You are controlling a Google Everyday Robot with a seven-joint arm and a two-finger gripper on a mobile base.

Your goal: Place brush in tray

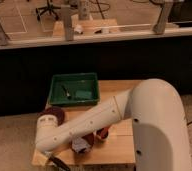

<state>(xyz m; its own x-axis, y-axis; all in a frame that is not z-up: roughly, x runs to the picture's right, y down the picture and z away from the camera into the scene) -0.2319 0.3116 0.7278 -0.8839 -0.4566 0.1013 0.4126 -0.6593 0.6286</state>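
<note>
Looking into the green tray [75, 76], you are not finding the brush there yet, only a small dark tool [66, 91] and a green block [84, 94]. You are holding the gripper [54, 161] low at the near left edge of the wooden bench [116, 148], its jaws standing wide and gripping nothing I can see. A thin dark shape just beside it is likely the brush [62, 165], though I cannot be sure. Picking up and carrying are yet to be done. Behind a dark wall and a rail [89, 37], an office chair [48, 9] is standing on a pale floor.

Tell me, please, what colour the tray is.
The tray is dark green, per the camera view; the gripper hangs at bottom left.
</note>
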